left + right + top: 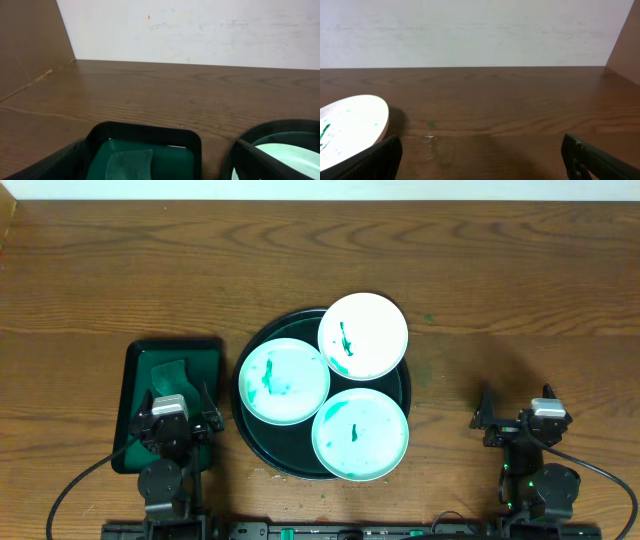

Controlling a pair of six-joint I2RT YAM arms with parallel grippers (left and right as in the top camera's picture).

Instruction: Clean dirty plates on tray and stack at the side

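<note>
Three round white plates with teal-green smears lie on the large round dark tray (262,452) in the overhead view: one at the back right (363,335), one at the left (284,380), one at the front (360,433). My left gripper (177,402) is open and empty above the small rectangular green tray, left of the round tray. My right gripper (515,408) is open and empty over bare table, right of the round tray. The left wrist view shows the round tray's rim (280,127) and a plate edge (290,155). The right wrist view shows a plate edge (350,125).
A small rectangular green tray (140,370) holding a green cloth (172,372) stands left of the round tray; both show in the left wrist view, the tray (150,132) and the cloth (127,165). A small green spot (428,318) marks the table right of the plates.
</note>
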